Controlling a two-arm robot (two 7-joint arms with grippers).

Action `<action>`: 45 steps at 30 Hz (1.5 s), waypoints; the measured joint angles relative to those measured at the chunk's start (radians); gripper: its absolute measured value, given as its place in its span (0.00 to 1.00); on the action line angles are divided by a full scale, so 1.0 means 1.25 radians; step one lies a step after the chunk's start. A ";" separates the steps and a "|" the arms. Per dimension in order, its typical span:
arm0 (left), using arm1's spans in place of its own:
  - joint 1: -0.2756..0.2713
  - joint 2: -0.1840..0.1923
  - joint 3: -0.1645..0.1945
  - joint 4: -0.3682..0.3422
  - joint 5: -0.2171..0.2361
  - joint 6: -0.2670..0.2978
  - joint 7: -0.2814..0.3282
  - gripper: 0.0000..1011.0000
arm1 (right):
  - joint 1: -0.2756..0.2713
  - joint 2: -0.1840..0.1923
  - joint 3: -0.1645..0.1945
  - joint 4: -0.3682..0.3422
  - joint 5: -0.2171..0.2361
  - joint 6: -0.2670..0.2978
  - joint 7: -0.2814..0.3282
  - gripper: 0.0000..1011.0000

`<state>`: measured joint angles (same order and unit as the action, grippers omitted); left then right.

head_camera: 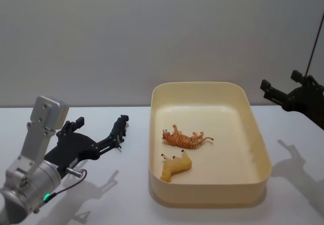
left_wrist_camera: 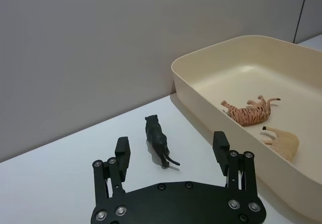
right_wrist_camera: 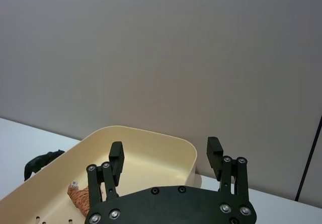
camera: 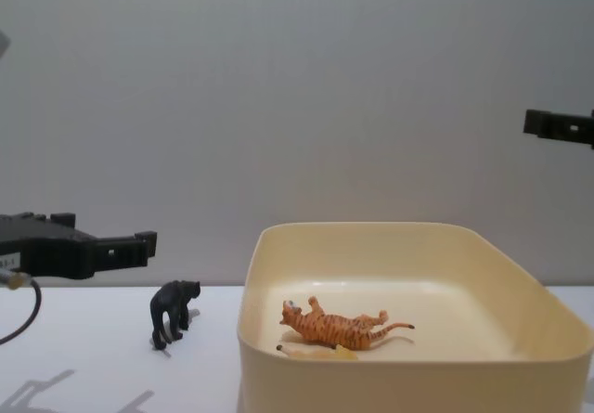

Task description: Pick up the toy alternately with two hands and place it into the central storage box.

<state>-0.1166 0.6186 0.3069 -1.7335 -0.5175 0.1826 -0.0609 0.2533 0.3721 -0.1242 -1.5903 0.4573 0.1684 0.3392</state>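
Head view: small black plastic toy animal (head_camera: pixel 122 124) stands on the white bench (head_camera: pixel 101 194) at nine o'clock of the large cream plastic tub (head_camera: pixel 202 85). Closing off-centre could topple it, since it is narrow and upright. Left gripper (left_wrist_camera: pixel 171 143), jaws wide, reaches low and level behind it; right gripper (right_wrist_camera: pixel 166 148) hovers high at three o'clock, wide too

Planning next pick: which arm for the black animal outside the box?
Left. The left gripper hangs open by the black animal, left of the box; the right gripper is raised beyond the box.
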 joint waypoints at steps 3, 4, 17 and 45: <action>-0.019 0.002 -0.006 0.031 -0.004 0.003 -0.058 0.99 | -0.001 0.001 0.000 -0.001 0.000 0.000 0.000 0.99; -0.027 0.001 -0.008 0.043 -0.004 0.004 -0.070 0.99 | -0.001 0.001 0.000 -0.001 0.000 0.000 0.000 0.99; -0.129 -0.014 -0.023 0.212 0.002 0.009 -0.262 0.99 | -0.002 0.001 0.002 -0.002 0.001 -0.001 -0.001 0.99; -0.235 -0.045 -0.023 0.408 0.029 0.021 -0.386 0.99 | -0.003 0.002 0.002 -0.003 0.002 -0.001 -0.001 0.99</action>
<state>-0.4099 0.5627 0.2776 -1.2231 -0.4809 0.2085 -0.5435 0.2499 0.3748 -0.1222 -1.5944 0.4595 0.1676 0.3374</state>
